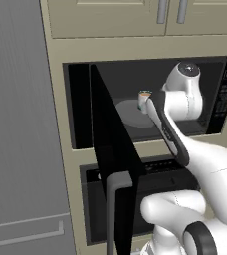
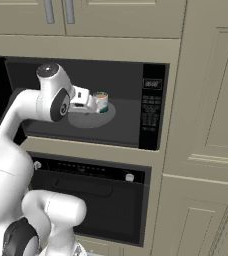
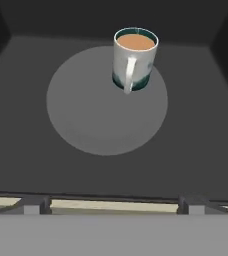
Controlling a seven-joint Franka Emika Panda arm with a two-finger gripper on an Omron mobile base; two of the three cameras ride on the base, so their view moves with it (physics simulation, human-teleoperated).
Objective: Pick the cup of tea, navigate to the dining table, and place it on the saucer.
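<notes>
Cup of tea (image 3: 134, 59): upright on the grey round turntable (image 3: 86, 120) inside the open microwave (image 2: 153, 107). It sits toward the far edge of the disc, off centre. Brown liquid shows at the rim. The handle faces the hand camera. In the right base view the cup (image 2: 101, 102) stands just past the end of the hand; in the left base view its rim and most of its wall (image 1: 144, 97) show, beside the arm.

Pincer (image 3: 111, 206): the two dark tips rise at the bottom of the hand view, set wide apart, nothing between them. They are at the front lip of the microwave cavity, well short of the cup, not touching it. The cup lies roughly on the line between the tips, slightly to the right in that view.

Microwave door (image 1: 113, 159): swung open toward the robot's left, seen edge-on, dark. Control panel on the right side of the cavity.

Below the microwave: a dark oven (image 2: 98, 200) with a knob strip. Above: beige cabinet doors (image 2: 126, 17) with metal handles. Far left of the left base view: a grey fridge panel (image 1: 16, 124).
</notes>
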